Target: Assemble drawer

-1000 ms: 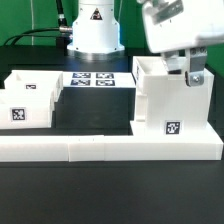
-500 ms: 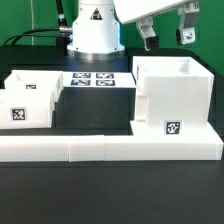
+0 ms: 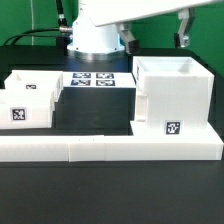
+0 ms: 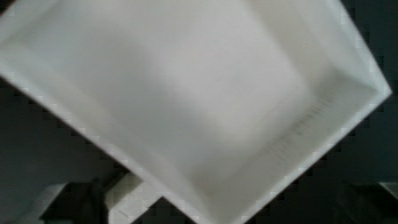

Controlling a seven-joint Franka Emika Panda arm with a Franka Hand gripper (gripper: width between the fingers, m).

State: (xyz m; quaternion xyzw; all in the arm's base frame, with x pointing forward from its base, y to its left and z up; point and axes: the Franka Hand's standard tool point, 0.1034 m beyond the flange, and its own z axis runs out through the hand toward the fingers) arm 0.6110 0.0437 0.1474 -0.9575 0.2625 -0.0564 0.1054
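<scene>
The drawer's large white housing (image 3: 170, 95) stands at the exterior view's right, open side up, with a tag (image 3: 173, 128) on its front. Two small white trays (image 3: 36, 84) (image 3: 24, 108) sit at the left. My gripper (image 3: 157, 30) hangs high above the housing at the top edge of the view, with both dark fingers (image 3: 185, 26) showing clearly. Its fingers stand apart and hold nothing. The wrist view is blurred and filled by the housing's white inside (image 4: 196, 95), seen from above; my fingertips do not show clearly there.
A long low white L-shaped wall (image 3: 105, 150) runs along the front, against the housing and trays. The marker board (image 3: 95, 79) lies on the black table behind, in front of the robot's base (image 3: 95, 35).
My gripper was down at the housing's right wall a second ago. It has let go, risen to the top of the view and swung left; the housing has not moved.
</scene>
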